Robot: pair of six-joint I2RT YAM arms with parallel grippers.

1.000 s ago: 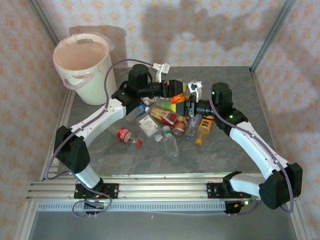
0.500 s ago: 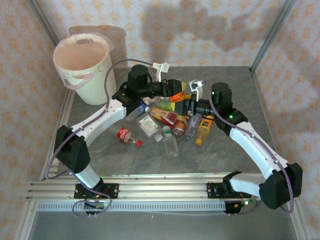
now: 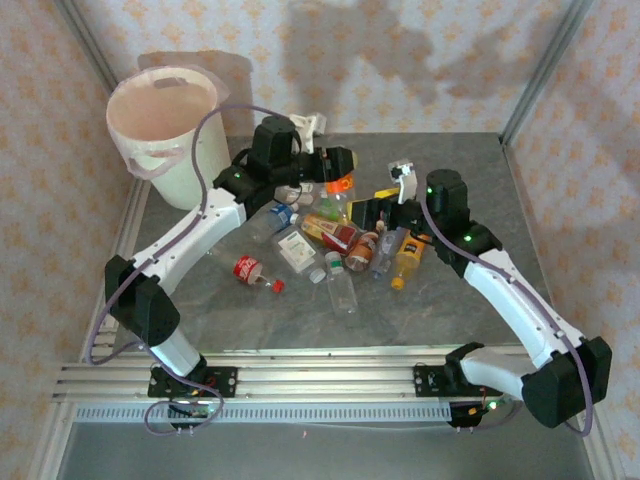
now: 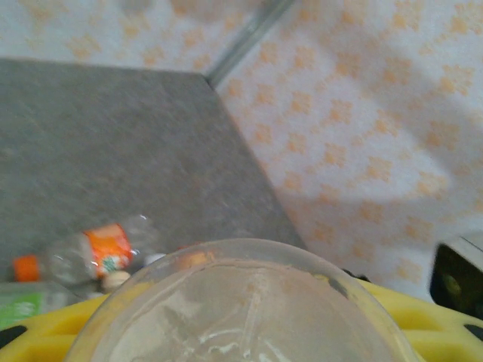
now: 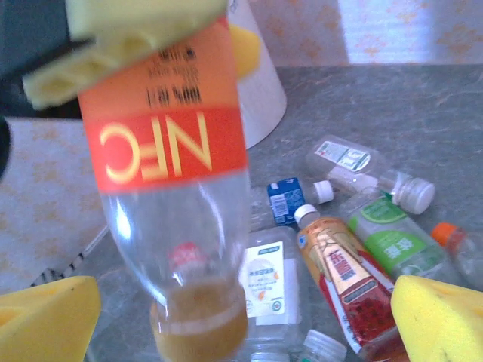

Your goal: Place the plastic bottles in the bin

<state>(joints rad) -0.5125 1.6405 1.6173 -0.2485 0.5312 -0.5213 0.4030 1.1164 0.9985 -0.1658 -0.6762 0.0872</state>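
Observation:
My left gripper (image 3: 342, 168) is shut on a clear bottle with an orange NFC label (image 3: 344, 192), which hangs cap down above the pile of plastic bottles (image 3: 345, 245). In the right wrist view this bottle (image 5: 173, 151) hangs from the left gripper's yellow pads (image 5: 128, 38), with a little orange liquid at its neck. Its clear base (image 4: 241, 302) shows close up in the left wrist view. My right gripper (image 3: 374, 210) is open just right of the bottle, its pads (image 5: 45, 317) wide apart and not touching it. The bin (image 3: 185, 170) stands at the back left.
On the table lie a red-labelled cola bottle (image 3: 250, 268), a clear bottle (image 3: 342, 290) and an orange juice bottle (image 3: 408, 258). Below the right gripper (image 5: 241, 324) are red-labelled (image 5: 347, 279), green-labelled (image 5: 392, 234) and blue-labelled (image 5: 290, 197) bottles. Enclosure walls and posts ring the table.
The left gripper closed on the orange-label bottle and moved it back and left. The right gripper opened, let go of it and drew away to the right.

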